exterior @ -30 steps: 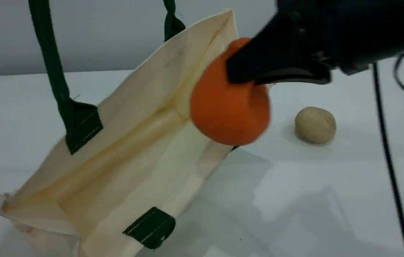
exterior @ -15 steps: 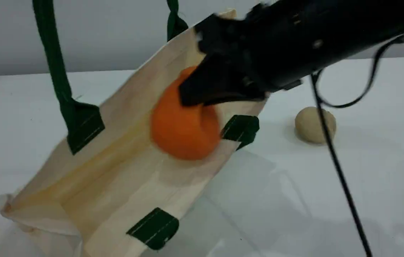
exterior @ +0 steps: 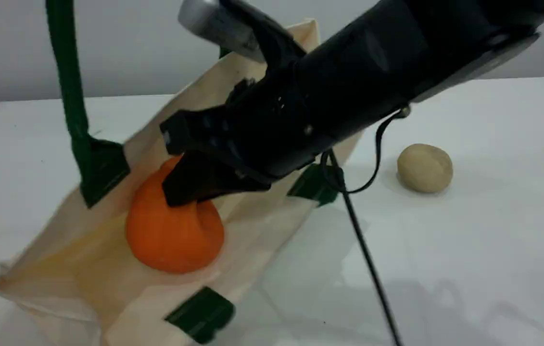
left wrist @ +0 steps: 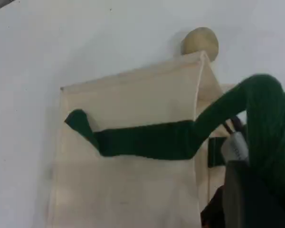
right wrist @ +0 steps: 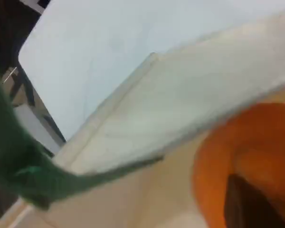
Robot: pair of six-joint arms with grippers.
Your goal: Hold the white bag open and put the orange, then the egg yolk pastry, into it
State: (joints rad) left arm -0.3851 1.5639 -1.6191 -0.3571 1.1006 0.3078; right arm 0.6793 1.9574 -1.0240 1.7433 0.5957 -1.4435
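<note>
Right pincer (exterior: 189,188) is clamped on the orange (exterior: 171,242), pinching its raised top, with the fruit body below. The orange is inside the bag (exterior: 84,283), past the rim, about midway along the lower wall. Through the blur I can't tell whether it rests on the fabric or hangs just above it, and the wrist view is too close to settle that.

Left pincer (left wrist: 249,194) is clenched on the strap (left wrist: 147,142), pulling it up so the mouth stands open. The pincer itself is out of the scene view.

Step in hand, as I read it: set the orange down and let go. To do it well:
- Lower until the fabric takes the weight, then open. The bag lies at a slant, so a drop could roll the orange toward the mouth.
- Left holds strap tension during release, else the upper wall may sag onto my wrist.
- Back out along the arm's axis, high enough to miss the near rim and its green patch (exterior: 312,185).
- Mind my cable (exterior: 363,250): it hangs just beside that rim and could snag.

Pastry (exterior: 424,168) sits on the table (exterior: 483,269), right of the bag and well apart from the orange. It's the next pick.
</note>
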